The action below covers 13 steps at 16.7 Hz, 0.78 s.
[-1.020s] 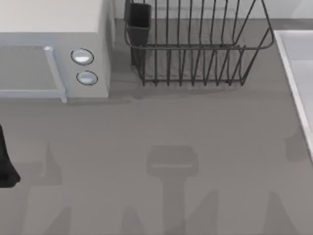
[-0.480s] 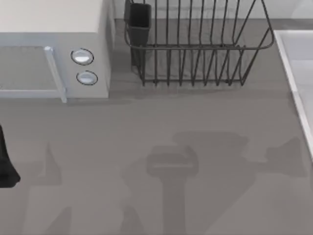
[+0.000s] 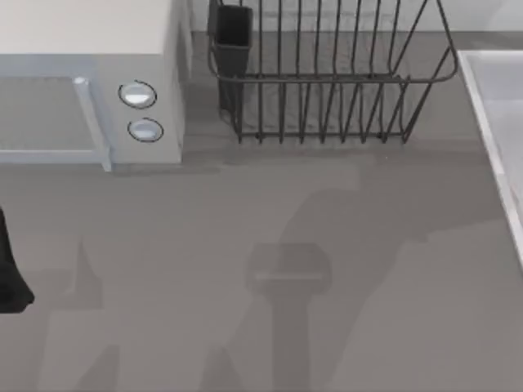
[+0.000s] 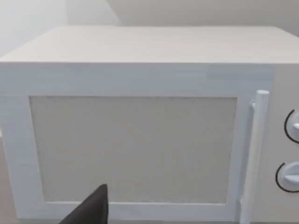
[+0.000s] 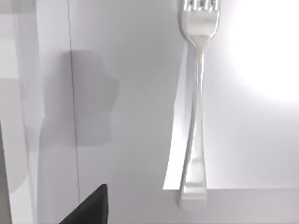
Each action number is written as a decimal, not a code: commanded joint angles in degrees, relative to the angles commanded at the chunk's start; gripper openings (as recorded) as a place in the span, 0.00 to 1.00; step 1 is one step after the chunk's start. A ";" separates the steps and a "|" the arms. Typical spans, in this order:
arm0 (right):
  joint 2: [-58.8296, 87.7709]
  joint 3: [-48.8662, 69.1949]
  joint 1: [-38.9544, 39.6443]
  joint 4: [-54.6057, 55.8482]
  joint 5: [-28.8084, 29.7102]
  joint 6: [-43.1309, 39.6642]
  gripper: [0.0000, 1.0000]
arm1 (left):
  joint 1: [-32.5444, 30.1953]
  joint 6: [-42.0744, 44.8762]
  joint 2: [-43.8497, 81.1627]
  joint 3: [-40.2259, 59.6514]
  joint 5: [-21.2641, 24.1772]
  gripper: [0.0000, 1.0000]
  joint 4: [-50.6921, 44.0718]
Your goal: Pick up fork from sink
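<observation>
Since the earlier frames, a broad shadow has spread across the table (image 3: 163, 245) toward the rack (image 3: 327, 82), while the left arm (image 3: 10, 269) has stayed parked at the left edge. The fork (image 5: 195, 116) is seen lying flat in the sink (image 3: 498, 122), below the right wrist camera. Whether either gripper is clenched or released cannot be told.

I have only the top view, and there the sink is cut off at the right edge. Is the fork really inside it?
Observer: Yes. The right wrist view shows the fork lying flat on the floor of the sink.
Operator: Does the right pincer hold it?
Observer: No. The right pincer is beside the handle, apart from it.
Operator: And the left arm?
Observer: The left arm is parked at the table's left; its camera faces the shut door of the microwave.
</observation>
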 joint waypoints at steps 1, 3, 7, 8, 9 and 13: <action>3.23 2.60 -0.31 -1.62 0.00 -0.26 1.00 | 0.00 0.00 0.00 0.00 0.00 1.00 0.00; 8.10 6.51 -0.77 -4.07 0.00 -0.65 1.00 | 0.00 0.00 0.00 0.00 0.00 1.00 0.00; 11.19 8.99 -1.06 -5.62 0.00 -0.89 1.00 | 0.00 0.00 0.00 0.00 0.00 1.00 0.00; 11.19 8.99 -1.06 -5.62 0.00 -0.89 1.00 | 0.00 0.00 0.00 0.00 0.00 1.00 0.00; 11.19 8.99 -1.06 -5.62 0.00 -0.89 1.00 | 0.00 0.00 0.00 0.00 0.00 1.00 0.00; 11.65 8.27 -0.73 -4.62 0.01 -0.84 1.00 | 0.00 0.00 0.00 0.00 0.00 1.00 0.00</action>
